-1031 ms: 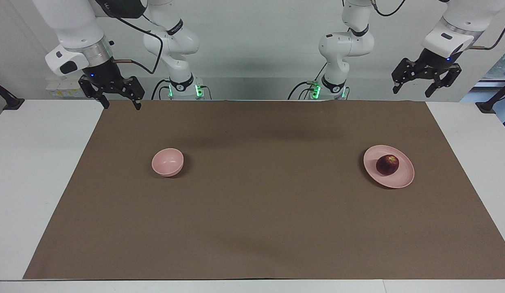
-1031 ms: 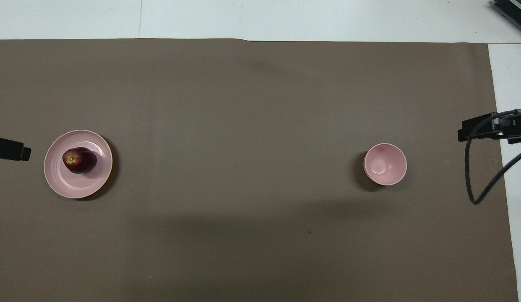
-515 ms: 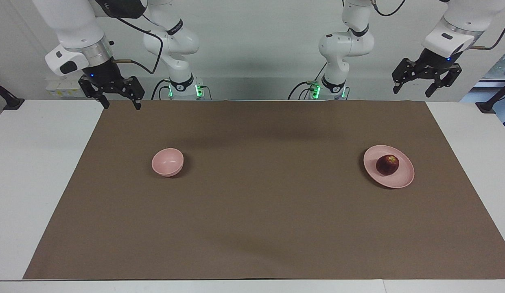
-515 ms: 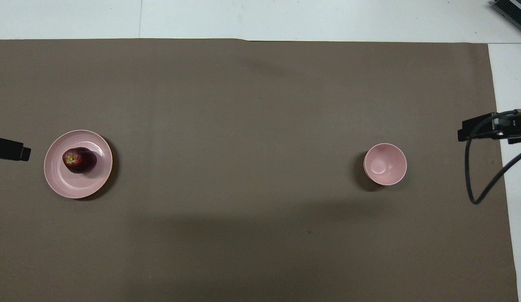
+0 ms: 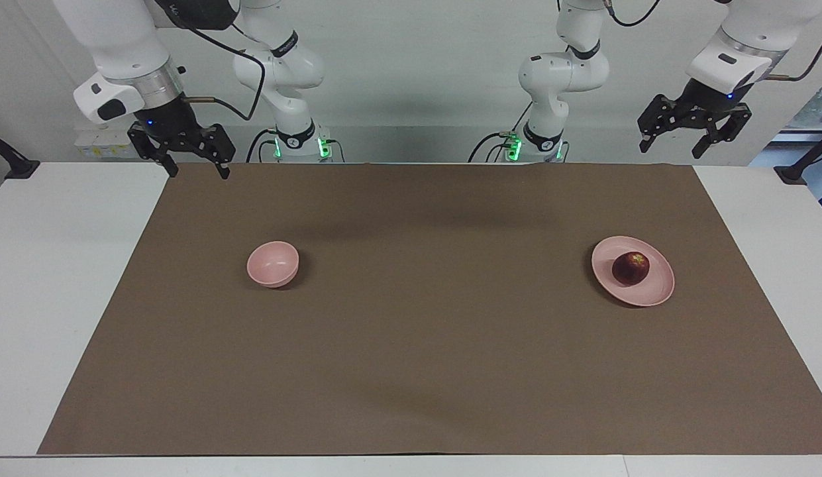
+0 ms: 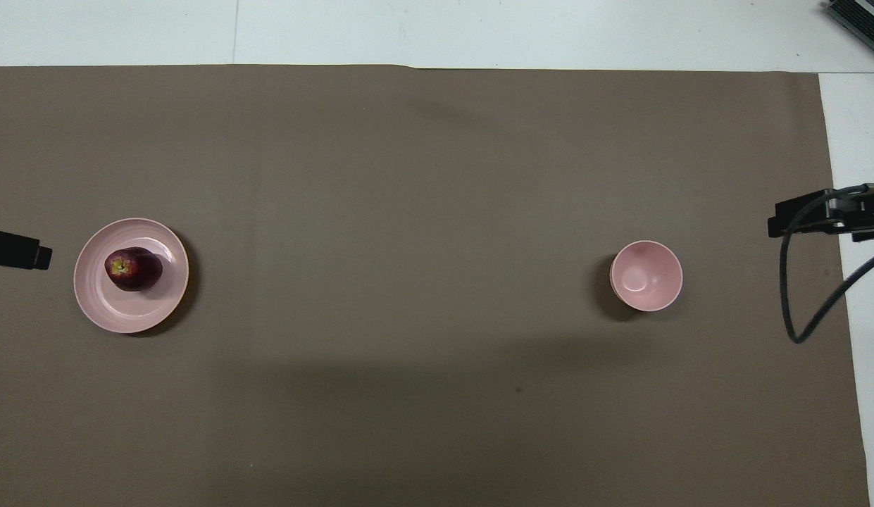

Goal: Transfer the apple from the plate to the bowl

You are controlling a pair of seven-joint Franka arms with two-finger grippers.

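Note:
The dark red apple (image 5: 630,267) lies on the pale pink plate (image 5: 656,289) toward the left arm's end of the table; both also show in the overhead view, the apple (image 6: 133,269) on the plate (image 6: 127,315). The small pink bowl (image 5: 273,264) stands empty toward the right arm's end (image 6: 646,276). My left gripper (image 5: 669,152) hangs open and empty, raised over the mat's edge near its base. My right gripper (image 5: 199,172) hangs open and empty over the mat's edge at its end.
A brown mat (image 5: 411,344) covers most of the white table (image 5: 53,278). A black cable (image 6: 789,310) loops down from the right gripper's wrist. Only the plate, apple and bowl lie on the mat.

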